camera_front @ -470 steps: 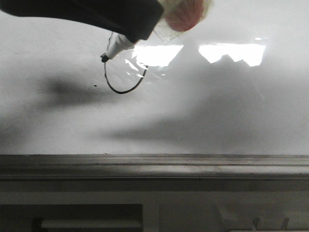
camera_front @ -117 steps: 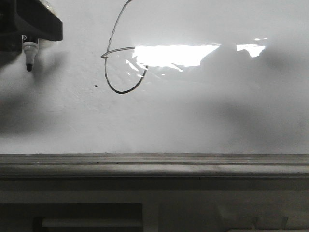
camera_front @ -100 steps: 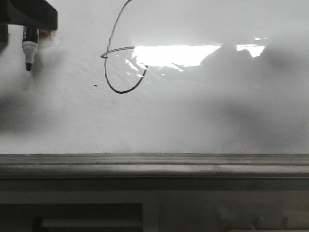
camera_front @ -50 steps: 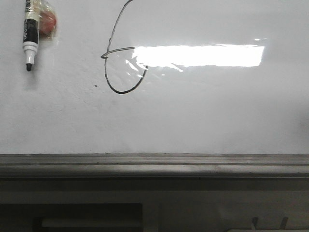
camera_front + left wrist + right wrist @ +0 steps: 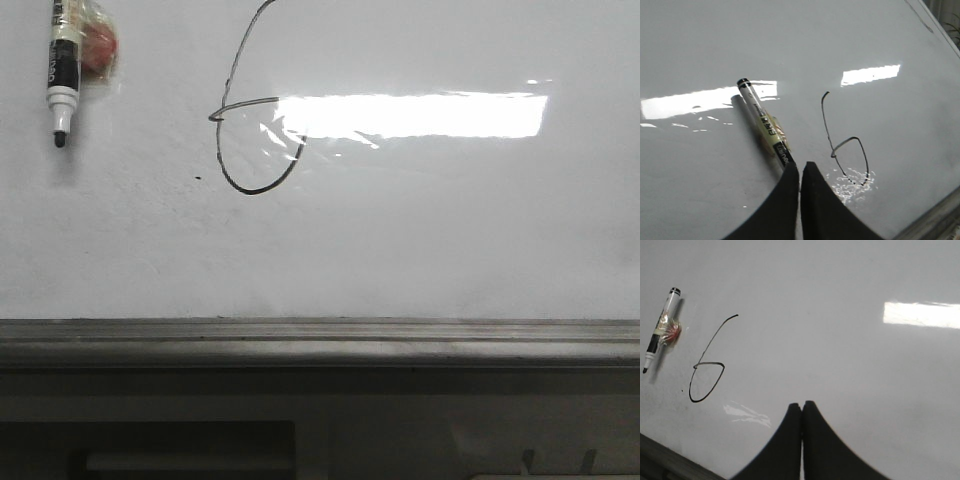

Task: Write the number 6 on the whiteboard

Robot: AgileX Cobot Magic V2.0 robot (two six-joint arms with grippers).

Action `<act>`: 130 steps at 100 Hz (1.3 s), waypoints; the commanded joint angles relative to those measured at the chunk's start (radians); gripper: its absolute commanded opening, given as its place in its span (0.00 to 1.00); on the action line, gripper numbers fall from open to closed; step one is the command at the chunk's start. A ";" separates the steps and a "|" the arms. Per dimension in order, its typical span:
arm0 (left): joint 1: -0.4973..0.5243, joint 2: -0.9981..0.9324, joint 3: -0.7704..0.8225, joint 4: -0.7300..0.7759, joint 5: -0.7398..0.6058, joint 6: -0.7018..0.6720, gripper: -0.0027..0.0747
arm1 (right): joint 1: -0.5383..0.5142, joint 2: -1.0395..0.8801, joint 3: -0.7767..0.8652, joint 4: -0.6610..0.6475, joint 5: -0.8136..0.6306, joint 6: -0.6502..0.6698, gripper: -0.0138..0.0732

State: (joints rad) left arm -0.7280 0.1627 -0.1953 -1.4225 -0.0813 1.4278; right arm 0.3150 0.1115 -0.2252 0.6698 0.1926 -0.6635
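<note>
On the whiteboard a drawn 6; marker print unreadable, both jaws clenched.

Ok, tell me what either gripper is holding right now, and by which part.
Nothing. Both the left gripper and right gripper are shut on nothing; the marker lies loose on the whiteboard.

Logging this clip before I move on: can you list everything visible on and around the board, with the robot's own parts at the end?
whiteboard: one, glossy white, fills every view
number 6: one, thin black line, drawn on the board left of centre
marker: one, black and white, uncapped, lying on the board left of the 6, tip toward the tray ledge, something red taped to its barrel
black speck: one, just left of the loop
tray ledge: one, grey, along the board's lower edge
left gripper: black, shut, empty
right gripper: black, shut, empty
</note>
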 commanded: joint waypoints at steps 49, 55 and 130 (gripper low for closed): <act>0.001 0.001 -0.026 -0.045 -0.067 0.001 0.01 | -0.006 0.004 -0.024 0.021 -0.059 -0.011 0.08; 0.001 0.001 -0.026 -0.045 -0.067 0.001 0.01 | -0.006 0.004 -0.024 0.021 -0.059 -0.011 0.08; 0.200 0.024 0.036 0.737 -0.056 -0.664 0.01 | -0.006 0.004 -0.024 0.021 -0.059 -0.011 0.08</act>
State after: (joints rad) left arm -0.6108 0.1617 -0.1595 -0.9758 -0.1343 1.0744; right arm 0.3150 0.1049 -0.2229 0.6784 0.1905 -0.6656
